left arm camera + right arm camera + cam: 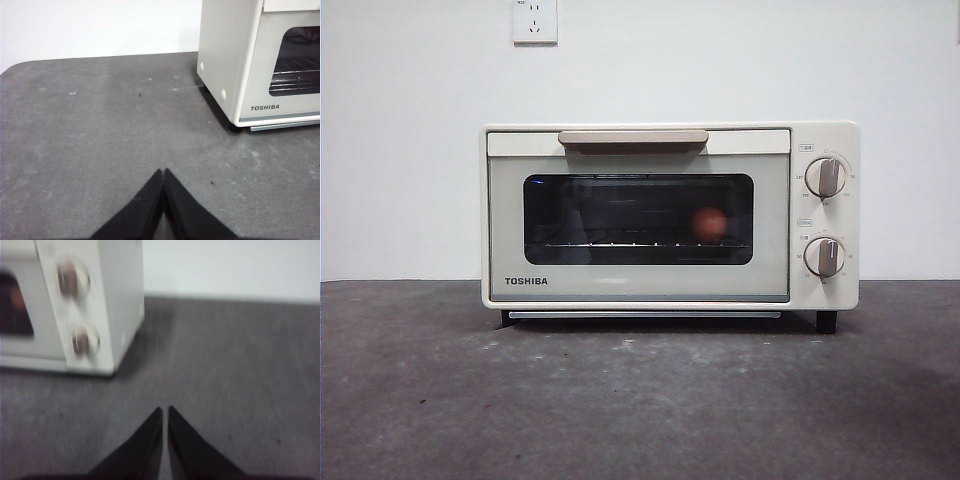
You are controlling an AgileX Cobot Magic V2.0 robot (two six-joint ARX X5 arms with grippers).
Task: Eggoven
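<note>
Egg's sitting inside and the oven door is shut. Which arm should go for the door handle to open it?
Neither is clearly closer. I'd lean right: the egg lies toward the dial side of the oven, where the right pincer waits, shut and empty. The left pincer is also shut.

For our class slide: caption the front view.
Egg sits on the rack inside the closed oven on a grey table.

Egg [709, 223] dim behind oven [640, 290] window — outline blurred.

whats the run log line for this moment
egg: inside oven on rack, right side | door: closed | left gripper: shut, empty, over table | right gripper: shut, empty, over table
</note>
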